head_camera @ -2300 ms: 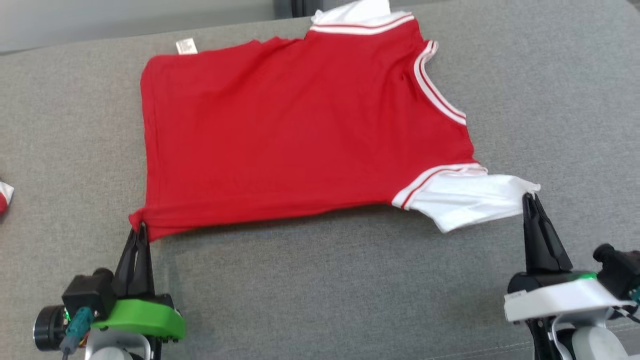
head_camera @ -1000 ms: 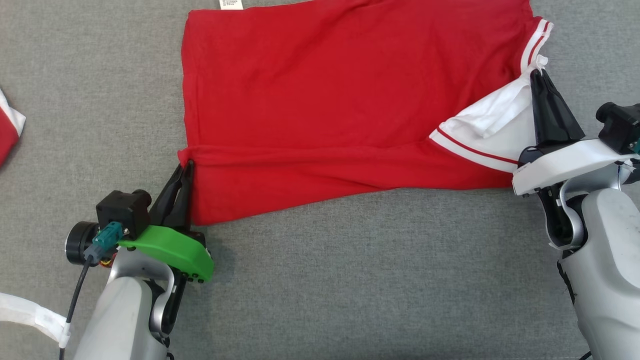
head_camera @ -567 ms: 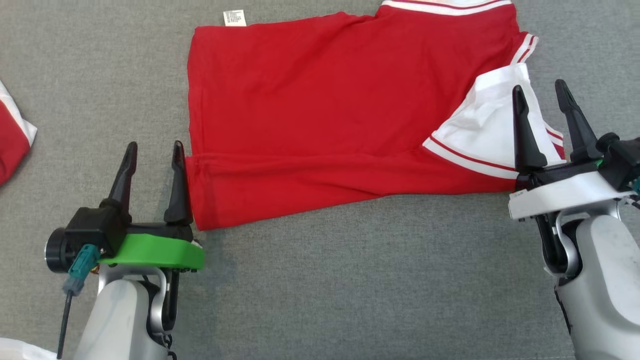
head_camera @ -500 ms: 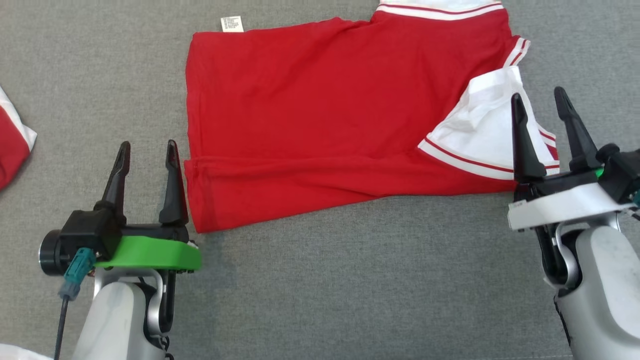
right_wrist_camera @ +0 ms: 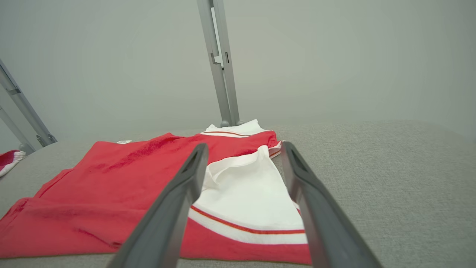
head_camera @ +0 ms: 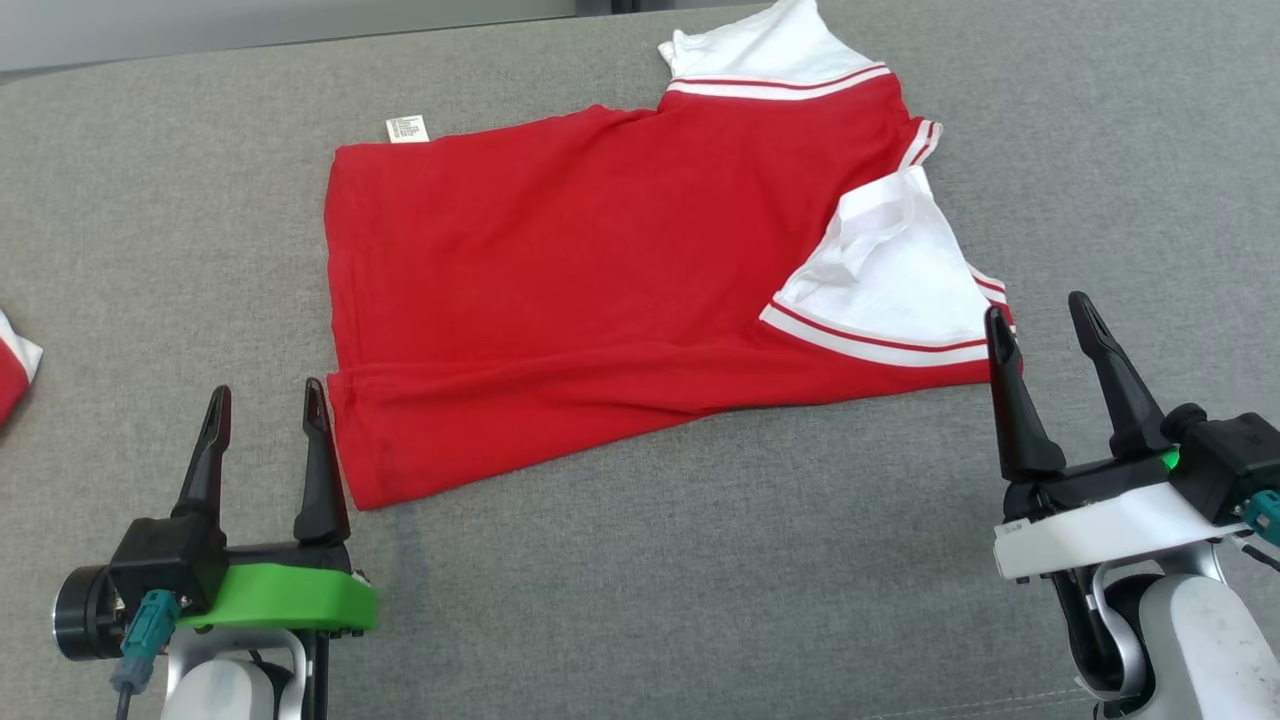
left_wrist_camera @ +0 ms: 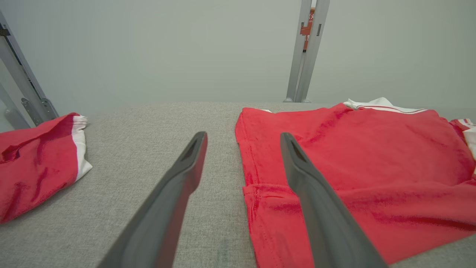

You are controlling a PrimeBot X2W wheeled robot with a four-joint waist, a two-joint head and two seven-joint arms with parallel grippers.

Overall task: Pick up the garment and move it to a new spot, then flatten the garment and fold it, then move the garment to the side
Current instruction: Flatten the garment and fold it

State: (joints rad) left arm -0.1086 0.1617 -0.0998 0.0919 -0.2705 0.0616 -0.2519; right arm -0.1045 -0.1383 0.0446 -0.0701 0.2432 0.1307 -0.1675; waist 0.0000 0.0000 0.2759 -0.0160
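Note:
The garment (head_camera: 580, 290) is a red T-shirt with white, red-striped sleeves, lying on the grey surface with its near edge folded over onto its body. One white sleeve (head_camera: 890, 280) is folded onto the red at the right. My left gripper (head_camera: 265, 400) is open just left of the shirt's near left corner (left_wrist_camera: 260, 208), holding nothing. My right gripper (head_camera: 1040, 310) is open just off the shirt's near right corner, with the folded sleeve (right_wrist_camera: 245, 197) ahead of its fingers. Both hold nothing.
A second red and white garment (left_wrist_camera: 33, 160) lies at the far left edge (head_camera: 10, 375). Grey metal frame posts (right_wrist_camera: 219, 63) stand behind the surface against a pale wall. Bare grey fabric (head_camera: 700, 580) stretches in front of the shirt.
Both grippers were shut on the shirt's near corners, carried that edge over the body, opened, and have drawn back toward me. The camera has also shifted.

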